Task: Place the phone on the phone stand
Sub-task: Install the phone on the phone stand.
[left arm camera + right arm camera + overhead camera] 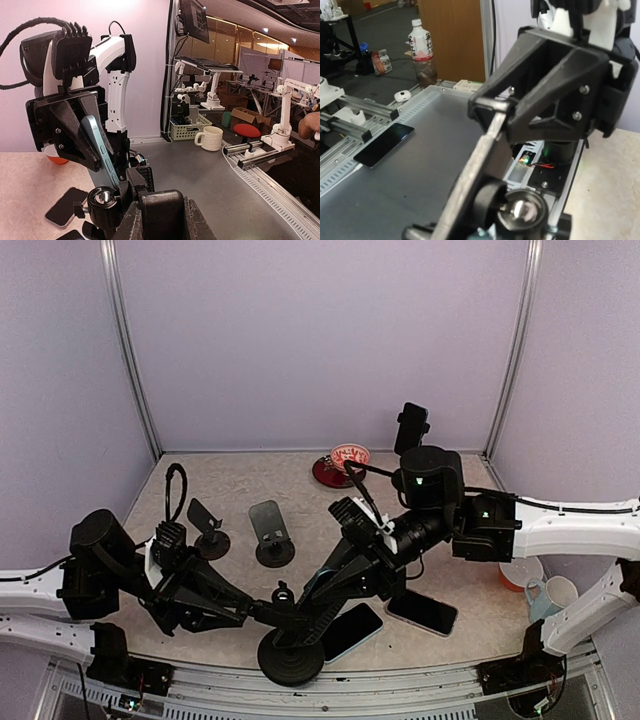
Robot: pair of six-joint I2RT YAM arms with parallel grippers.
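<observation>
The phone stand point(290, 658) has a round black base near the table's front edge, with a knob point(102, 197) on its joint. My left gripper point(262, 612) reaches in from the left and is shut on the stand's black upper block point(161, 205). My right gripper point(338, 585) comes from the right, shut on the light-blue phone point(322, 578). In the left wrist view the phone point(100, 150) stands tilted just above and behind the knob, right against the stand. Seen edge-on in the right wrist view, the stand's upper block is held in my left gripper's fingers.
Two dark phones point(352, 630) point(422, 612) lie flat just right of the stand. Two other black stands point(208, 530) point(270, 533) are at mid-left. A small patterned cup on a red saucer point(345, 462) and a mounted phone point(411, 427) are at the back. An orange cup point(515, 578) and a mug point(552, 595) sit at the right.
</observation>
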